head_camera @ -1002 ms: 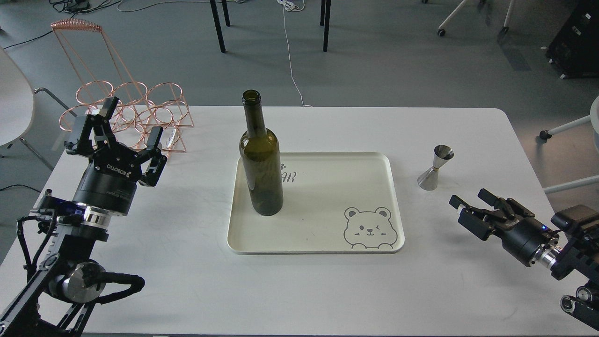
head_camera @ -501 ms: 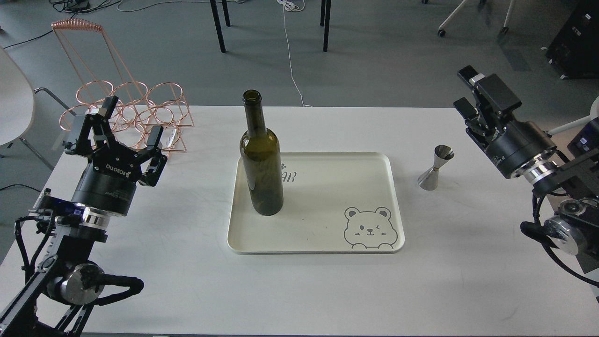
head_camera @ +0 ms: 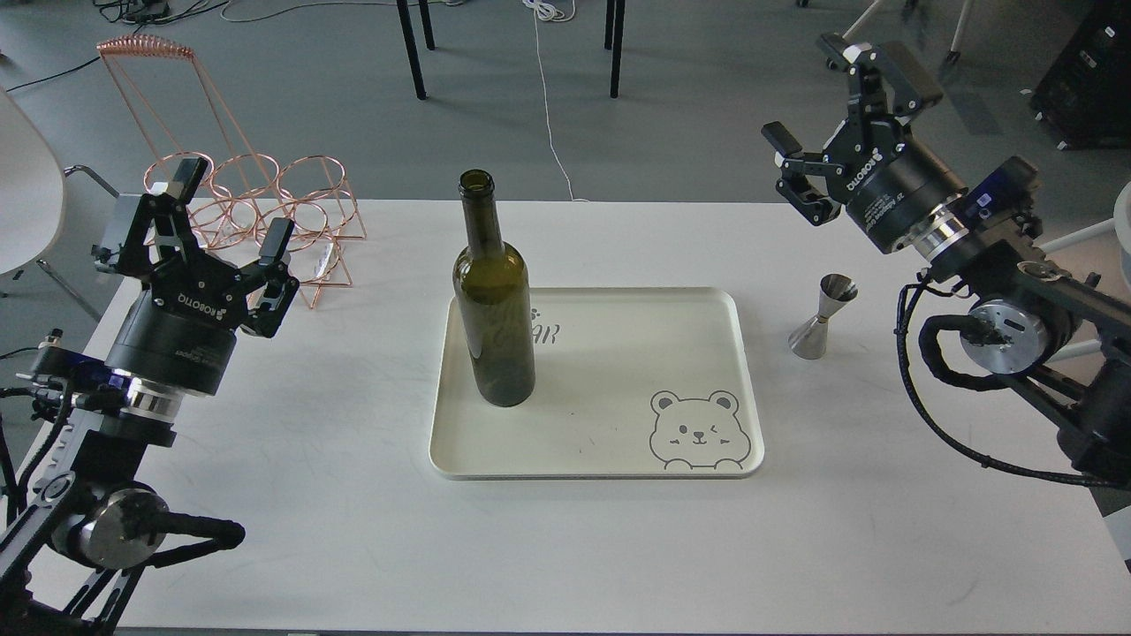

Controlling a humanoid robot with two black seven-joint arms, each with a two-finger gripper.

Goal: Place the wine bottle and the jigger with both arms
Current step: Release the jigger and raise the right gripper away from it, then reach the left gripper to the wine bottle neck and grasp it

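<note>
Wine bottle (head_camera: 493,300) first: in our head view it stands upright on the left part of a cream tray (head_camera: 618,459), its base near the tray's left edge, its open mouth uncorked. That tray lies at the middle of the white table (head_camera: 565,548) and carries a bear drawing (head_camera: 698,430) in its near right corner. Our jigger (head_camera: 822,316) stands upright on the bare tabletop just off the tray's right edge, toward the table's right side, touching neither the tray nor either gripper.

Our left gripper (head_camera: 199,234) hangs over the table's far left corner with its fingers spread wide and nothing between them; it is well apart from the bottle. Just behind it a copper wire rack (head_camera: 256,212) sits at the far left edge. Our right gripper (head_camera: 835,119) is raised above the far right edge, fingers likewise spread and empty, higher than the jigger and beyond it.
</note>
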